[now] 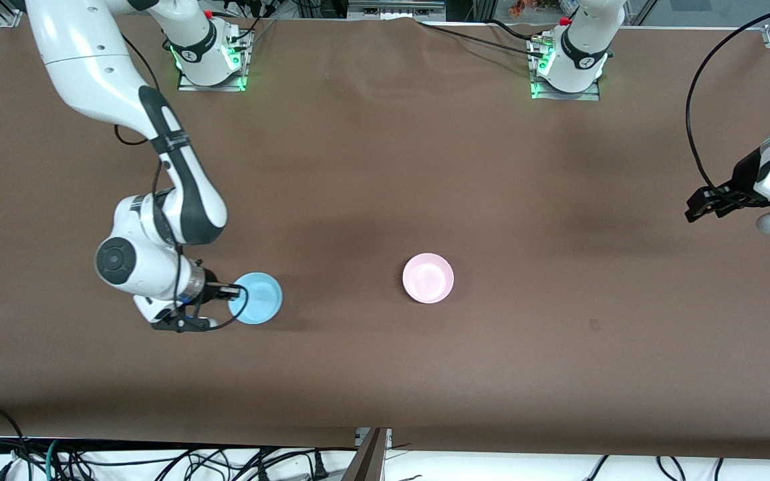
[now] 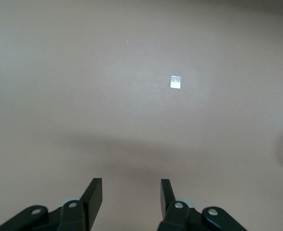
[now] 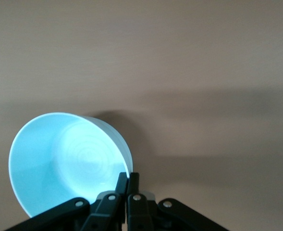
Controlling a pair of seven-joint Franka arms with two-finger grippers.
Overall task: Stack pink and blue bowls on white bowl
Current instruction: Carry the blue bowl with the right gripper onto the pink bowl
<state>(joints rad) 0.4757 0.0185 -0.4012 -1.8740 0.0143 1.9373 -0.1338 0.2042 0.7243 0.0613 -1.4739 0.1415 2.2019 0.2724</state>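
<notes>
**Right tool pinching the blue bowl; left arm waiting**

The right tool (image 1: 228,292) was positioned toward the right arm's end of the desk (image 1: 385,167). Its fingers (image 3: 128,185) were pressed together on the rim of the blue bowl (image 1: 257,298), with one finger inside the bowl and one outside. In the right wrist view the blue bowl (image 3: 67,161) appeared tilted, its open side turned toward the camera, and it cast a shadow on the brown surface. Whether the bowl touched the desk or was raised off it could not be determined.

The pink bowl (image 1: 428,278) stood upright on the desk near the middle, well apart from the blue bowl and toward the left arm's end from it. A white rim edge showed along its lower side in the front view; whether this belonged to a white bowl beneath it could not be determined.

The left tool (image 1: 709,204) was held over the left arm's end of the desk, and the left arm was waiting. Its fingers (image 2: 94,195) were spread and held nothing. Below them lay bare desk surface with a small pale square mark (image 2: 176,82).
</notes>
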